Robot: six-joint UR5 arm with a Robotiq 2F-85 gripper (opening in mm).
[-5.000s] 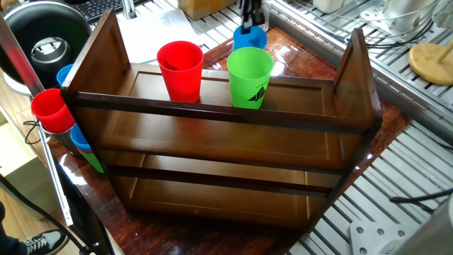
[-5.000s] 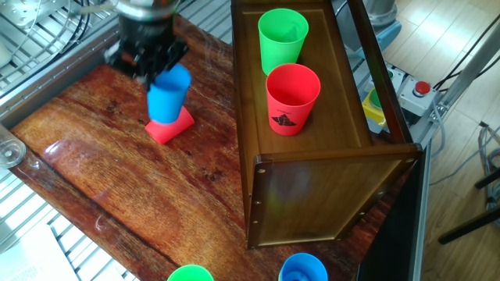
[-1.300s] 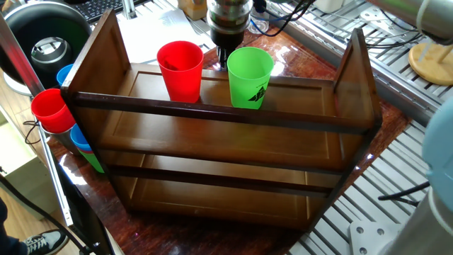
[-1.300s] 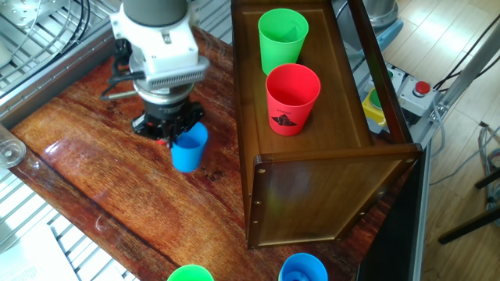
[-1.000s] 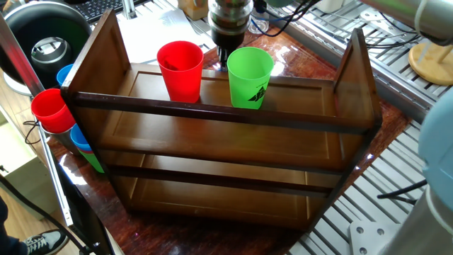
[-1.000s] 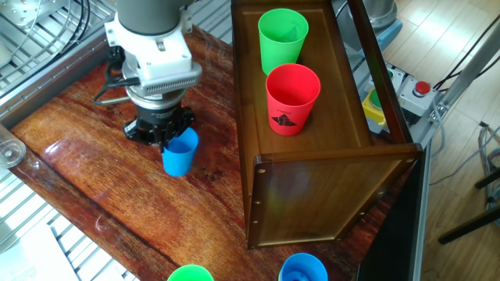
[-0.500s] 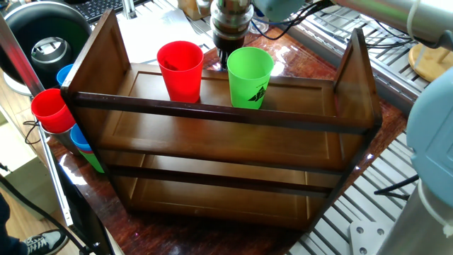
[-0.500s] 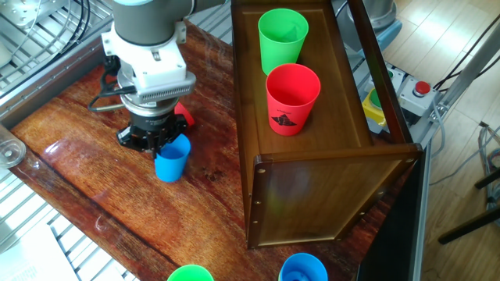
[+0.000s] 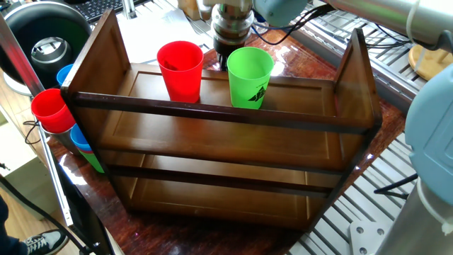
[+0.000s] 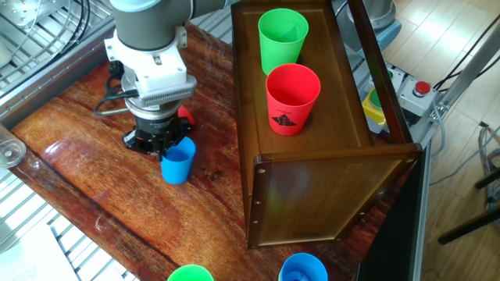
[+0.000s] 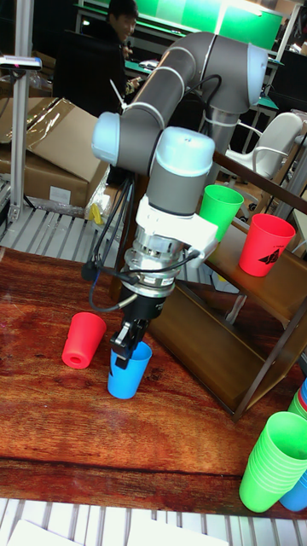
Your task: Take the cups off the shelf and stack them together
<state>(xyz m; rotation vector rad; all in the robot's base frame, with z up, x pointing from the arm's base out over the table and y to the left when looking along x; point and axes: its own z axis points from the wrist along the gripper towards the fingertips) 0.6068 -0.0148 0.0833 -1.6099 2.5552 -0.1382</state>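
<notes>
A: Start with the big piece. Where's the shelf [image 10: 312, 117]?

B: On the dark wooden tabletop [image 10: 94, 164], with two cups on its top tier: a green cup [image 10: 281, 39] and a red cup [image 10: 293, 97], upright, side by side, both bearing a black mark. They are not yet taken down.

A: And the arm?

B: It hangs over the open tabletop beside the shelf, and its claw [image 11: 125, 339] is pinching the rim of a blue cup [image 11: 128, 369], one finger inside the mouth. The cup is upright, mouth up, at or just off the wood; I can't tell which.

A: Why hold it by the rim?

B: My guess: that grip keeps the cup vertical so it can be nested.

A: Nested onto what?

B: Likely the other red cup [image 11: 82, 339], lying on its side just beside the blue one. They're apart now, so stacking looks unfinished.
</notes>
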